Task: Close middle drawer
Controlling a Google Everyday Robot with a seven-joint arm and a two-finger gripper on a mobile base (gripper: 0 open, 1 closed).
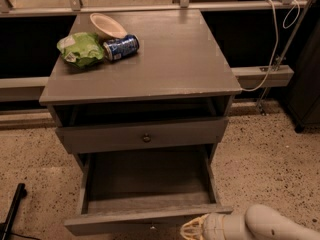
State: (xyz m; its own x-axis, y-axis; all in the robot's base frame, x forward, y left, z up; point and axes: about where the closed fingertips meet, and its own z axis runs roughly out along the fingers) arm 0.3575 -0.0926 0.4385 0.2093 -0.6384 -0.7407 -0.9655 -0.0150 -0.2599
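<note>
Grey middle drawer [148,178] stands pulled far out, end effector [193,230] by its front's right end.

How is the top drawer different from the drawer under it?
The top drawer is almost pushed in; the middle drawer is pulled far out, so its empty inside shows. The top drawer's front is taller and its dark knob is plain to see; the middle drawer's front is a narrow strip at the picture's bottom edge, with the gripper by its right end. Both are grey wood.

Cabinet top [175,64]: bowl [106,26], can [121,47], bag [80,49]; claw [192,230] below-right.
</note>
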